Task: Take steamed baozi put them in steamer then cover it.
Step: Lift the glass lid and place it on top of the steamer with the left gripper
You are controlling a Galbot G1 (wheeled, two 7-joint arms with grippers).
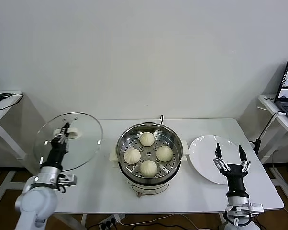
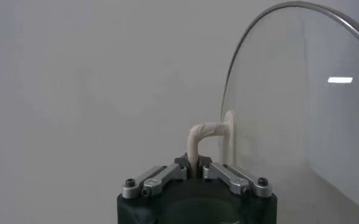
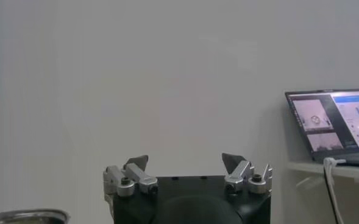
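Four steamed baozi already on perforated tray of steamer, at table centre in head view. Only covering step left, by my judgement. Left gripper up at table's left end, clamped tight on white handle of cover, glass disc tilted, near upright, lifted clear of table. Steamer lies toward robot's right from cover, and lower; gap between lid rim and pot rim small but clear, not touching. Left arm the one with the lid. Next move probably: carry lid across to the right, turn disc flat, lower onto pot. Risk: lid rim may catch pot rim if still tilted on arrival. Right gripper raised at front right, over near edge of white plate, fingers spread wide, nothing between, idle.

Left wrist view: fingertips pressed shut on bent white handle, glass of cover standing edge-on beside, metal rim curved above. Handle's long axis runs across the jaws, so grip looks firm. Steamer not visible here.

Right wrist view: right gripper wide open, empty, plain wall behind. Small piece of steamer rim at one corner, laptop on side desk far off. No baozi or cover seen here.
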